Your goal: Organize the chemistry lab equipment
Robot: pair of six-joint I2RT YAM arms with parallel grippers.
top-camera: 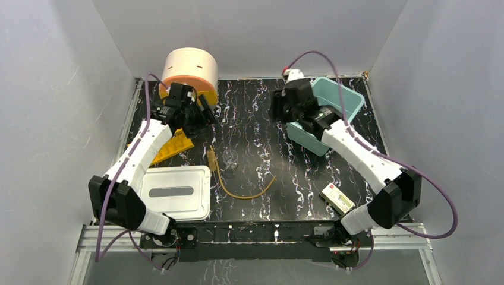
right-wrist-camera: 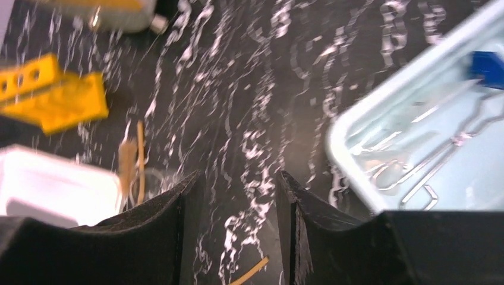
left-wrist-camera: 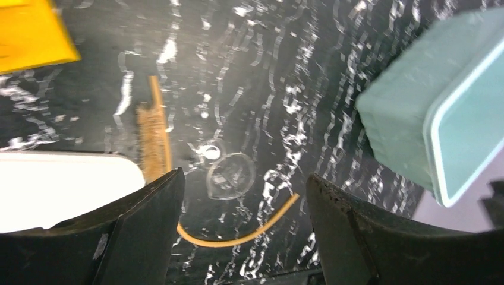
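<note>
The left claw (left-wrist-camera: 243, 178) hangs released over the black marbled worktop (top-camera: 261, 136), its fingers spread wide with nothing between them. In the top view it sits at the far left, just in front of a beige cylindrical container (top-camera: 190, 66). Below it, in the left wrist view, the tiny clear glass flask (left-wrist-camera: 230, 176) lies on the worktop inside the curve of the amber rubber hose (left-wrist-camera: 238, 238). A brown bristly piece (left-wrist-camera: 152, 142) lies beside the hose's straight run.

The orange-yellow holed rack (top-camera: 173, 146) rests at the left edge, partly under the left arm. It is beyond a white rectangular lidded tray (top-camera: 176, 191) in the near left corner.

The right claw (right-wrist-camera: 239, 175) is over bare worktop just left of the pale teal plastic bin (top-camera: 350, 105). Its fingers stand a narrow gap apart and grip nothing. Inside the bin, the right wrist view shows the wire metal clamp (right-wrist-camera: 437, 163) lying on the floor and the blue-tipped piece (right-wrist-camera: 487, 65) at the far edge. Other clear items there are too blurred to name.

A small pale box with a red mark (top-camera: 339, 199) lies on the worktop near the right arm's base.
</note>
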